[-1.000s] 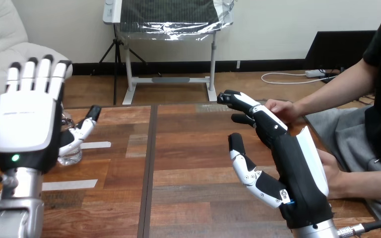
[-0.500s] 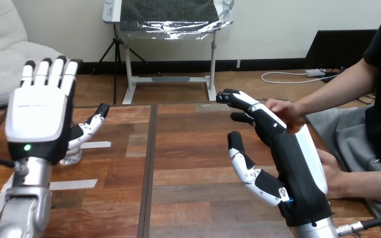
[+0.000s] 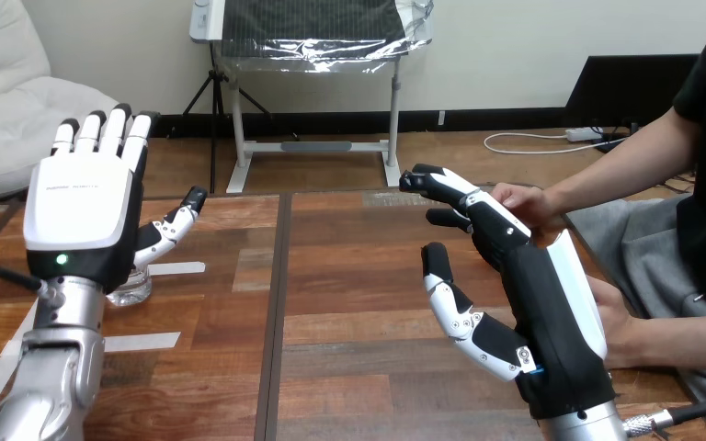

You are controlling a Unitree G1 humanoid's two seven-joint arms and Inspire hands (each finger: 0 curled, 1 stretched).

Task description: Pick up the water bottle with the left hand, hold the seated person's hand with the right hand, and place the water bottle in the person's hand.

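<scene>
My left hand (image 3: 83,216) is raised over the table's left side, open, fingers straight up, its back toward me. Behind its lower edge stands the clear water bottle (image 3: 131,289), mostly hidden; only its base shows on the table. My right hand (image 3: 533,294) is held up open on edge at the right, fingers stretched toward the far side. The person's hand (image 3: 522,202) is just beyond and beside my right fingers. Whether they touch I cannot tell. A second hand of the person (image 3: 618,323) lies behind my right palm.
The wooden table (image 3: 349,303) has a dark seam running down its middle and white tape strips (image 3: 176,269) at the left. The person sits at the right edge.
My left hand has moved right and slightly down, away from the view's left edge, still open. My right hand and the person's hands have stayed put.
</scene>
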